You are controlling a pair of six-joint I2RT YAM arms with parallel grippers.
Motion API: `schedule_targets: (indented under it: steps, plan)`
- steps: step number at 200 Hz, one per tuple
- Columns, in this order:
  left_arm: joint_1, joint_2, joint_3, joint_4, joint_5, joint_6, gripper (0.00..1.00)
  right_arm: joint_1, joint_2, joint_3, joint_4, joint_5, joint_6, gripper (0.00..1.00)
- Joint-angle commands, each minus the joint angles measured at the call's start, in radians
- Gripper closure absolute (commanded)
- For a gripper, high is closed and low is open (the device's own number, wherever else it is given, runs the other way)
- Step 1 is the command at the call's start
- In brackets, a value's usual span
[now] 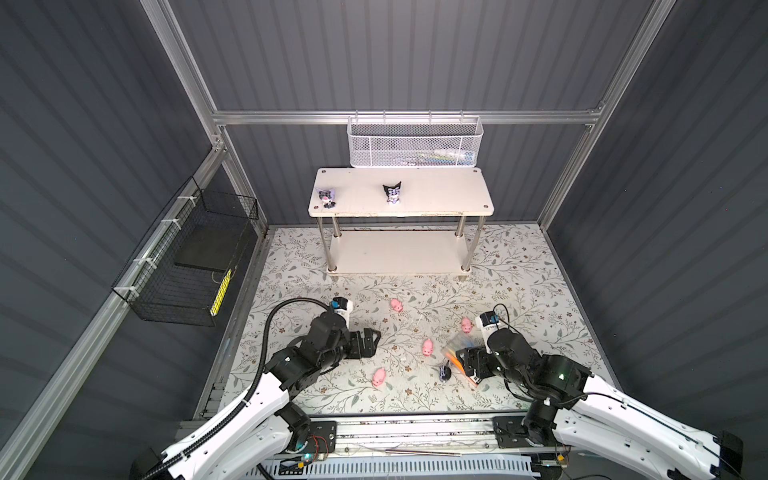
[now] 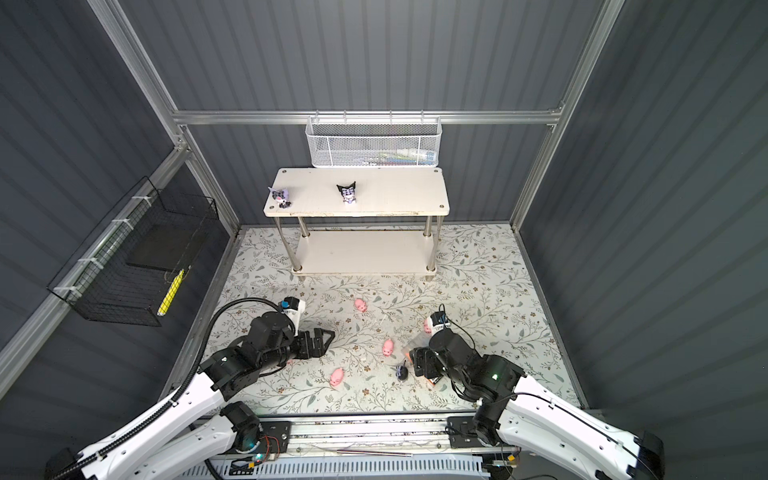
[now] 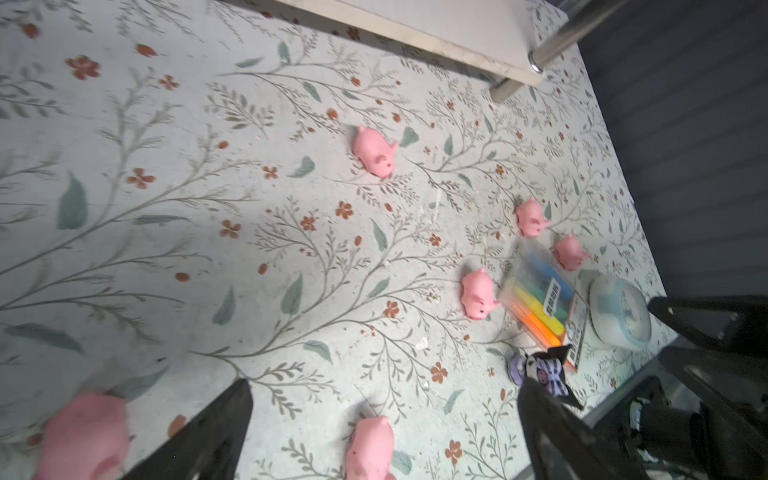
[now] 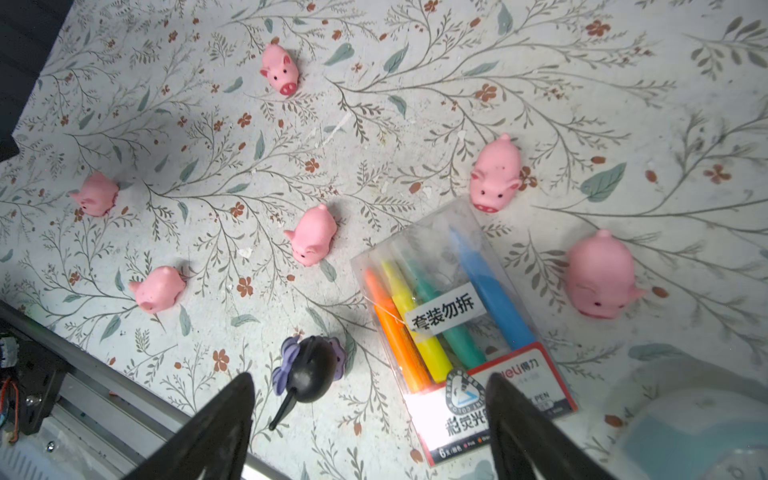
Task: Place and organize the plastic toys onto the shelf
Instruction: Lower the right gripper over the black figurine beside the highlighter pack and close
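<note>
One shelf (image 1: 440,195) stands at the back, two white boards on four posts. Two arms are working.

The left arm (image 1: 249,403) comes in from the near edge with its elbow bent. The left gripper (image 1: 374,336) points toward the middle, low over the table (image 1: 519,266), with its jaws spread wide and nothing between them. The right arm (image 1: 615,399) mirrors it. The right gripper (image 4: 369,380) tips down at the table, jaws apart and empty too.

There is one marker pack (image 4: 440,299), with one pale-blue clock (image 3: 619,311) just beside it.

Three figurines, counted. The left figurine (image 1: 326,196) and the middle figurine (image 1: 392,193) stand upright on the shelf's top board. The fallen figurine (image 4: 309,370) lies tipped over on the table, framed between the right gripper's fingers and nearer one of them, not gripped. The pack's end sits under the other finger, and whether they touch is hard to call from here.

Six pigs (image 4: 313,235), every one on the table, are scattered around and between the two grippers. The near pig (image 3: 370,446) shows between the left gripper's fingers in the left wrist view, apart from both.
</note>
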Motion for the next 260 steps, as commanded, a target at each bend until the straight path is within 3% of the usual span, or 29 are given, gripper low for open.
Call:
schedule_targets:
  steps: [1, 52, 99, 174, 216, 260]
  plan:
    - [-0.065, 0.054, -0.008, 0.059, -0.065, 0.001, 0.01, 0.022, -0.016, -0.036, 0.012, -0.013, 0.047, 0.15]
    - [-0.085, 0.071, -0.030, 0.077, -0.087, -0.013, 0.02, 0.170, 0.026, -0.105, 0.096, 0.021, 0.193, 0.24]
    - [-0.085, 0.048, -0.033, 0.053, -0.104, -0.004, 0.02, 0.265, 0.138, -0.065, 0.123, 0.076, 0.250, 0.33]
    - [-0.085, 0.002, -0.045, 0.036, -0.129, 0.009, 0.03, 0.287, 0.329, 0.034, 0.097, 0.107, 0.354, 0.35]
    - [-0.086, -0.016, -0.039, 0.009, -0.141, 0.028, 0.03, 0.288, 0.438, 0.098, 0.079, 0.091, 0.381, 0.45]
    - [-0.085, -0.034, -0.043, -0.005, -0.148, 0.036, 0.03, 0.288, 0.543, 0.145, 0.047, 0.085, 0.403, 0.49]
